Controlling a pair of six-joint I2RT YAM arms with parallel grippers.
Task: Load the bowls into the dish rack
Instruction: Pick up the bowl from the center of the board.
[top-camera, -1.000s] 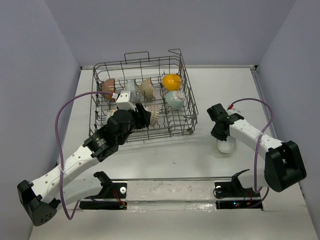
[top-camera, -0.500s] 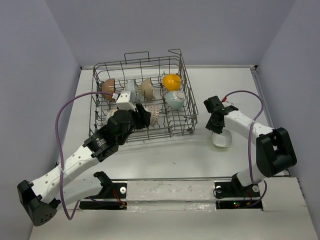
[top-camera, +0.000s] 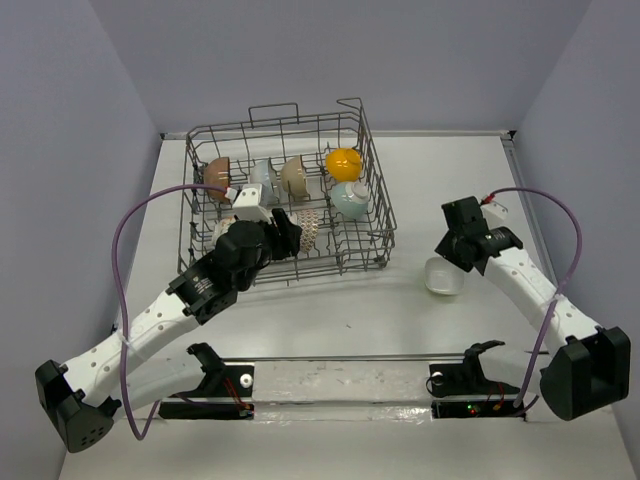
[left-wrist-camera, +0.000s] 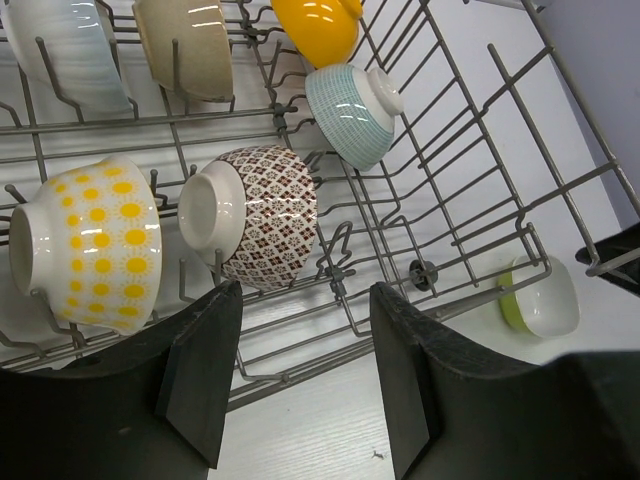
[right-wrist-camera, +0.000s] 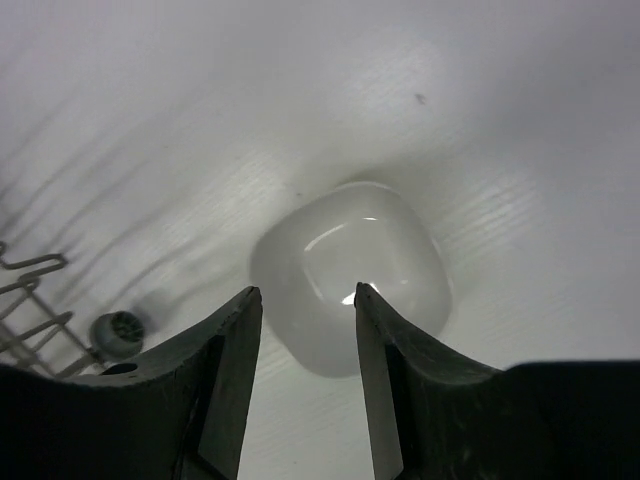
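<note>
The dish rack (top-camera: 374, 196) stands at the back centre and holds several bowls, among them an orange-yellow one (top-camera: 343, 161), a teal one (top-camera: 349, 200) and a brown-patterned one (left-wrist-camera: 265, 215) beside a yellow-flowered one (left-wrist-camera: 95, 245). My left gripper (left-wrist-camera: 305, 295) hangs open over the rack's near edge (left-wrist-camera: 300, 345), with nothing between its fingers. A squarish white bowl (top-camera: 443, 276) lies on the table right of the rack; it shows a green side in the left wrist view (left-wrist-camera: 540, 300). My right gripper (right-wrist-camera: 307, 295) is open just above this bowl (right-wrist-camera: 350, 275), not holding it.
A small grey rack foot (right-wrist-camera: 117, 332) sits on the table left of the white bowl. The table's right edge and side wall (top-camera: 560, 150) lie beyond the right arm. Purple cables loop over both arms.
My right gripper opened and let go of the white bowl, which now lies flat on the table. That arm drew back to the right. The left arm has not moved.
</note>
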